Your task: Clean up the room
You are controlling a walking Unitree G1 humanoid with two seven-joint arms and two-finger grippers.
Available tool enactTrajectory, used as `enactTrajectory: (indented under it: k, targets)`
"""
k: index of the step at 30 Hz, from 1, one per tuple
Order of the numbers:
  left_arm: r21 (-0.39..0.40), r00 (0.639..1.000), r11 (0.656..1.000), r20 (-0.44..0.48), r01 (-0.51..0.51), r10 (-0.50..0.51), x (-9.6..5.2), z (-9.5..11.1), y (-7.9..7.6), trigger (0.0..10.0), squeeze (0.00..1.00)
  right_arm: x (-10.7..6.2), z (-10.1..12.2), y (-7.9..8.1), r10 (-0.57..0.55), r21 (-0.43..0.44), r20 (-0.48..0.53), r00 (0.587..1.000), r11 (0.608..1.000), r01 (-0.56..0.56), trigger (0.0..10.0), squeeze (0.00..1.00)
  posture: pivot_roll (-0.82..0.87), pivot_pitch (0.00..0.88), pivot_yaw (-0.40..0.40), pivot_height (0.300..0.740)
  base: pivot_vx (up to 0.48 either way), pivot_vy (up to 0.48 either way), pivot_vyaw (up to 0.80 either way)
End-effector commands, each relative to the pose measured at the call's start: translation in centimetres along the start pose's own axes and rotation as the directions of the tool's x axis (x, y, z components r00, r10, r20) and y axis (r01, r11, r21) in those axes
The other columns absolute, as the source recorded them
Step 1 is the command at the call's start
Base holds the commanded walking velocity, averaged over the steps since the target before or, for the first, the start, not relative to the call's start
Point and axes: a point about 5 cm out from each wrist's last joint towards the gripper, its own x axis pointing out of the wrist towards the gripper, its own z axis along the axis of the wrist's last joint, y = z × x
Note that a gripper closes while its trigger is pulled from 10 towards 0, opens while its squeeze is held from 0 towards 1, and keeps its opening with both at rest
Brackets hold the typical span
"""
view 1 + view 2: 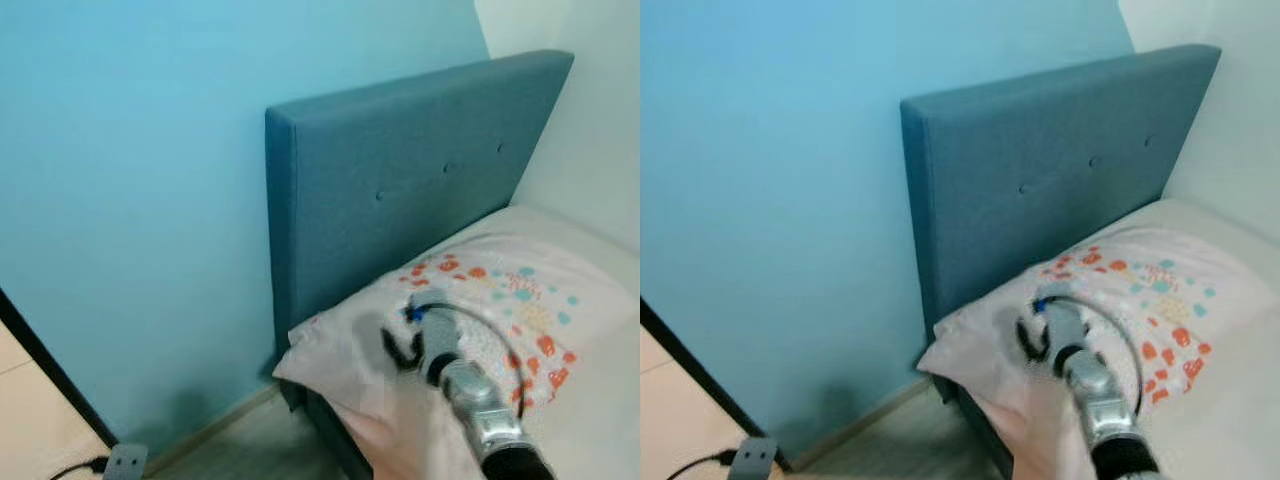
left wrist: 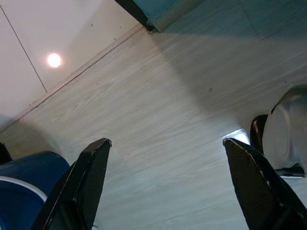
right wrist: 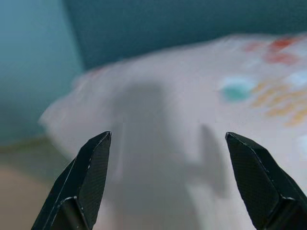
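We see the pillow (image 1: 500,310), white with orange and teal spots, lying on the bed against the blue headboard (image 1: 400,190). Our right gripper (image 3: 165,179) hovers just above the pillow's near end, fingers spread wide, gripping nothing. Our left gripper (image 2: 165,184) hangs over the wood floor (image 2: 158,110), also wide apart and empty.

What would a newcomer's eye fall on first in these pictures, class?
The tall blue headboard stands against a bright turquoise wall. Below it lies a white pillow with orange and teal prints, and the right gripper reaches out open over its near corner.
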Motion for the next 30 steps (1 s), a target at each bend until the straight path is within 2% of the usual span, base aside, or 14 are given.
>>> enactTrajectory:
  k: [1, 5, 6, 7, 11, 15, 17, 19, 21, 23, 24, 25, 27, 30]
  targets:
    - [0.005, 1.000, 1.000, -0.023, 0.007, -0.006, -0.1, -0.5, -0.4, 10.0, 0.00, -0.2, -1.2, 0.6, 0.022, -0.010, -0.029, 0.999, 1.000, -0.023, 10.0, 0.00, 0.04, 0.000, -0.055, 0.695, 0.000, 0.000, 0.00]
    - [0.010, 1.000, 1.000, -0.026, 0.008, -0.008, -0.1, -0.6, -0.5, 10.0, 0.00, -0.7, -4.1, 1.5, 0.047, 0.000, -0.127, 0.991, 0.999, -0.047, 10.0, 0.00, 0.04, 0.000, -0.055, 0.709, 0.000, 0.000, 0.00]
    - [0.010, 1.000, 1.000, -0.026, 0.008, -0.008, -0.1, -0.6, -0.5, 10.0, 0.00, -0.7, -4.1, 1.5, 0.047, 0.000, -0.127, 0.991, 0.999, -0.047, 10.0, 0.00, 0.04, 0.000, -0.055, 0.709, 0.000, 0.000, 0.00]
    - [0.020, 0.999, 1.000, -0.033, 0.010, -0.009, -0.1, -0.7, -0.6, 10.0, 0.00, -1.0, -5.3, 1.8, 0.052, 0.007, -0.169, 0.984, 0.999, -0.051, 10.0, 0.00, 0.04, 0.000, -0.056, 0.714, 0.000, 0.000, 0.00]
    - [0.038, 0.999, 0.999, -0.040, 0.016, -0.015, -0.1, -0.7, -0.8, 10.0, 0.00, -2.3, -8.5, 2.4, 0.059, 0.060, -0.276, 0.959, 0.997, -0.044, 10.0, 0.00, 0.04, 0.000, -0.059, 0.729, -0.480, 0.000, 0.00]
    - [0.042, 0.999, 0.999, -0.034, 0.021, -0.019, -0.1, -0.6, -1.0, 10.0, 0.00, -3.4, -10.3, 2.4, 0.051, 0.088, -0.340, 0.939, 0.996, -0.022, 10.0, 0.00, 0.04, 0.000, -0.059, 0.739, -0.480, 0.000, 0.00]
    - [0.042, 0.999, 0.999, -0.029, 0.026, -0.025, -0.2, -0.6, -1.2, 10.0, 0.00, -4.5, -12.2, 2.5, 0.035, 0.097, -0.411, 0.911, 0.995, 0.006, 10.0, 0.00, 0.04, 0.000, -0.062, 0.740, 0.000, 0.000, 0.00]
    - [0.042, 0.999, 0.999, -0.029, 0.026, -0.025, -0.2, -0.6, -1.2, 10.0, 0.00, -4.5, -12.2, 2.5, 0.035, 0.097, -0.411, 0.911, 0.995, 0.006, 10.0, 0.00, 0.04, 0.000, -0.062, 0.740, 0.000, 0.000, 0.00]
    - [0.038, 0.999, 0.999, -0.031, 0.029, -0.028, -0.2, -0.7, -1.4, 10.0, 0.00, -6.2, -14.6, 2.8, 0.003, 0.087, -0.525, 0.851, 0.995, 0.050, 10.0, 0.00, 0.04, 0.000, -0.069, 0.740, 0.000, 0.000, 0.00]
    - [0.038, 0.999, 0.999, -0.031, 0.029, -0.028, -0.2, -0.7, -1.4, 10.0, 0.00, -6.2, -14.6, 2.8, 0.003, 0.087, -0.525, 0.851, 0.995, 0.050, 10.0, 0.00, 0.04, 0.000, -0.069, 0.740, 0.000, 0.000, 0.00]
    - [0.035, 0.999, 0.999, -0.033, 0.030, -0.028, -0.2, -0.8, -1.4, 10.0, 0.00, -7.0, -15.5, 3.0, 0.008, 0.097, -0.564, 0.826, 0.994, 0.057, 10.0, 0.00, 0.04, 0.000, -0.070, 0.740, 0.000, 0.000, 0.00]
    - [0.035, 0.999, 0.999, -0.033, 0.030, -0.028, -0.2, -0.8, -1.4, 10.0, 0.00, -7.0, -15.5, 3.0, 0.008, 0.097, -0.564, 0.826, 0.994, 0.057, 10.0, 0.00, 0.04, 0.000, -0.070, 0.740, 0.000, 0.000, 0.00]
    - [0.033, 0.998, 0.999, -0.042, 0.044, -0.042, -0.4, -1.2, -2.0, 10.0, 0.00, -9.3, -17.9, 3.5, 0.030, 0.152, -0.653, 0.757, 0.984, 0.092, 10.0, 0.00, 0.04, 0.000, -0.074, 0.740, 0.000, 0.000, -0.39]
    - [0.035, 0.997, 0.998, -0.050, 0.061, -0.059, -0.5, -1.6, -2.6, 10.0, 0.00, -11.8, -20.0, 3.4, 0.019, 0.177, -0.723, 0.691, 0.971, 0.158, 10.0, 0.00, 0.04, 0.000, -0.084, 0.740, 0.000, 0.000, -0.79]
